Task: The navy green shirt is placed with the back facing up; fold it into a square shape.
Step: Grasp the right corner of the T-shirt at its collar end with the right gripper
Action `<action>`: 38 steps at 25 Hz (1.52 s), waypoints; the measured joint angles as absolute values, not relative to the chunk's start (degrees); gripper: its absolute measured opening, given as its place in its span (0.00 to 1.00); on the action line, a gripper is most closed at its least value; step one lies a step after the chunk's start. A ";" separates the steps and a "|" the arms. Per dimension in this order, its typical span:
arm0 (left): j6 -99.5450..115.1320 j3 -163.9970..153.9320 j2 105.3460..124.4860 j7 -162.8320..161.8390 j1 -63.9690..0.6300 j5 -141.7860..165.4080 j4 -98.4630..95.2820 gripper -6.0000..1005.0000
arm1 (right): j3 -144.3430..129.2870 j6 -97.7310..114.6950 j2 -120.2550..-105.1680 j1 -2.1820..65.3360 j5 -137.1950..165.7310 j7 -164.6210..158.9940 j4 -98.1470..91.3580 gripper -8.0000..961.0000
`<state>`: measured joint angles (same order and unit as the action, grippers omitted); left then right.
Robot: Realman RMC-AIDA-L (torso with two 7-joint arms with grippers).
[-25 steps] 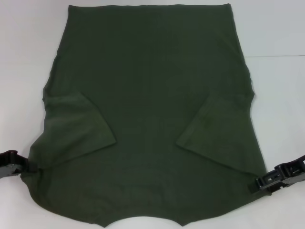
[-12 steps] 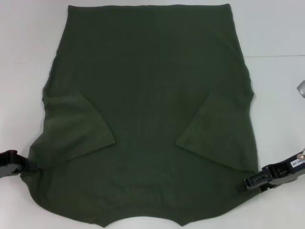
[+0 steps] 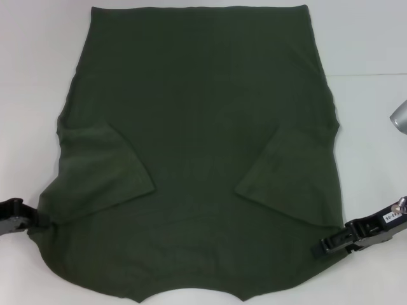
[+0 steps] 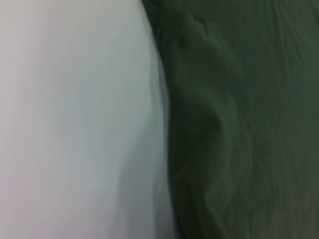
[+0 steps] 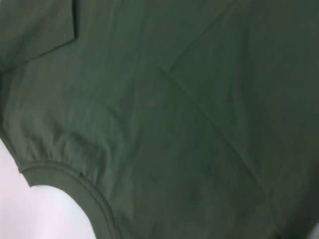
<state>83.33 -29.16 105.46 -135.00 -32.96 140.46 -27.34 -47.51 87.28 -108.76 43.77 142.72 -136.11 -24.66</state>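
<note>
The navy green shirt [image 3: 197,127] lies flat on the white table [image 3: 369,127], plain back up, collar toward me at the near edge. Both short sleeves are folded inward, the left one [image 3: 105,168] and the right one [image 3: 280,171]. My left gripper [image 3: 35,219] is at the shirt's left edge near the shoulder, touching the cloth. My right gripper [image 3: 321,248] reaches onto the shirt's right edge near the other shoulder. The left wrist view shows the shirt's edge [image 4: 239,124] beside bare table [image 4: 75,124]. The right wrist view shows the shirt [image 5: 174,124] and its collar hem [image 5: 70,174].
A grey rounded part [image 3: 399,117] pokes in at the right edge of the head view. White table surface shows on both sides of the shirt and beyond its far hem.
My right gripper has moved left and slightly down, further in over the shirt's right edge. A grey part has come into view at the right edge. The left gripper has barely moved.
</note>
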 joint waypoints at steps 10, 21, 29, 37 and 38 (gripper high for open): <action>83.32 -28.91 105.38 -135.03 -32.96 140.44 -27.37 0.01 | -47.46 86.57 -108.06 44.13 142.65 -136.55 -24.97 0.66; 83.32 -28.83 105.44 -135.00 -32.96 140.45 -27.33 0.01 | -47.45 86.14 -108.06 44.21 142.68 -136.58 -25.01 0.39; 83.32 -28.83 105.47 -134.99 -32.81 140.45 -27.38 0.01 | -47.46 85.32 -108.11 44.05 142.80 -136.99 -25.10 0.36; 83.32 -28.82 105.47 -135.06 -32.63 140.45 -27.34 0.01 | -47.46 85.67 -107.78 43.97 142.63 -136.46 -25.14 0.11; 83.32 -28.83 105.47 -135.07 -32.62 140.45 -27.30 0.01 | -47.46 85.66 -107.77 43.91 142.62 -136.39 -25.14 0.10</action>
